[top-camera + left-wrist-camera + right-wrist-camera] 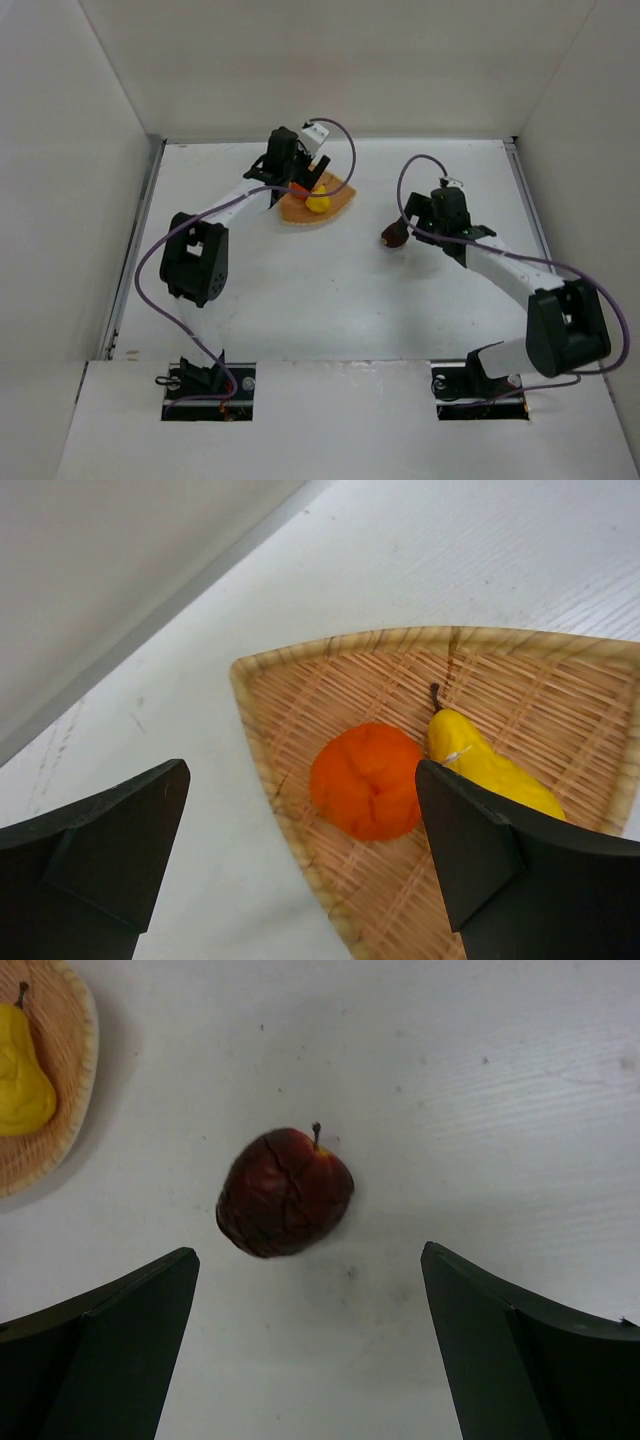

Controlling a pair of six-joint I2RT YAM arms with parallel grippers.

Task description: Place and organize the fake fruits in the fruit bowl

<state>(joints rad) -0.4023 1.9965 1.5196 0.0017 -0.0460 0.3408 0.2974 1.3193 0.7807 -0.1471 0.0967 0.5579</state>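
Fruit bowl (296,217): a wedge-shaped woven dish in tan-orange with a paler rim. It stood on the white surface (330,300), toward the far side from the arm bases.
Orange fruit (366,780): it lay inside the fruit bowl on the woven floor, close to the rim on the wall side. It was round, with a small dimple on top.
Yellow fruit (480,762): it also lay inside the fruit bowl, touching the orange fruit or just beside it (I could not tell which). It had a pear shape, and its dark stem pointed to the far rim of the bowl.
Maroon fruit (284,1192): it was outside the fruit bowl, on the surface to the right of it, near but apart. Its skin looked cracked and its short stem pointed up.
Left jaws: spread wide over the fruit bowl with nothing between them. In the left wrist view the orange fruit showed in the gap below.
Right jaws: also spread wide and holding nothing. They hung to the right of the fruit bowl, above the maroon fruit, which showed in the gap without touching either side.
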